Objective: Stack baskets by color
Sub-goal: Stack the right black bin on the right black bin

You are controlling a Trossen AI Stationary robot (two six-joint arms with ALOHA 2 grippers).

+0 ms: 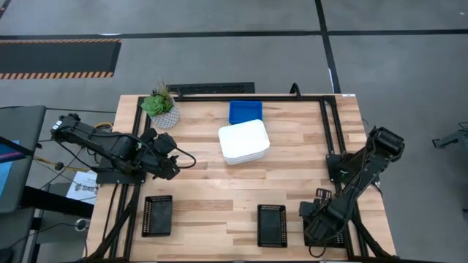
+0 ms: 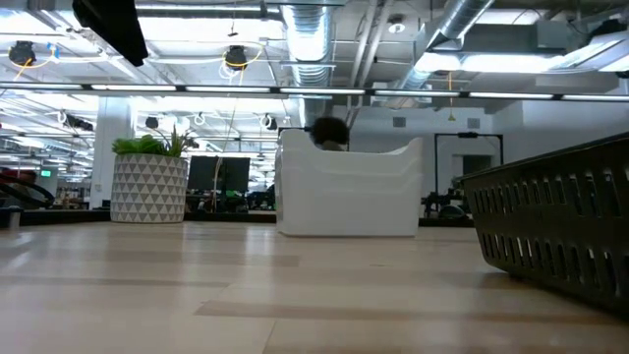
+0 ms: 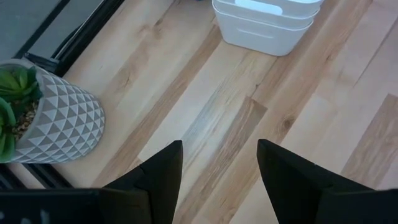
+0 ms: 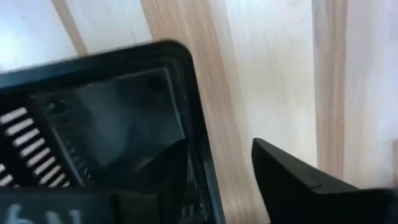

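Presently, going across the table (image 1: 219, 212) from its left edge to its right:

Left gripper (image 1: 172, 162): near the left edge, about midway along it, above bare wood. Its fingers (image 3: 163, 177) stand apart, released, with nothing between them.

Potted plant (image 1: 161, 107): green, in a patterned white pot, at the far left corner.

Black basket, left (image 1: 157, 215): flat on the table near the front edge, toward the left corner, well apart from the left gripper.

Blue baskets (image 1: 245, 111): at the far edge, about the middle of it. How many lie nested there cannot be told.

White baskets (image 1: 244, 142): nested in one stack, just in front of the blue baskets and touching or slightly overlapping them in the high view, near the table's centre. The left wrist view shows at least two rims (image 3: 267, 15), one inside the other.

Black basket, middle (image 1: 271, 225): flat near the front edge, right of centre.

Right gripper (image 1: 319, 219): at the front right corner, low over the table. Fingers parted, one finger (image 4: 165, 177) inside a third black basket (image 4: 93, 118) and the other (image 4: 298, 180) outside, straddling its wall. They have not yet clenched on the wall.
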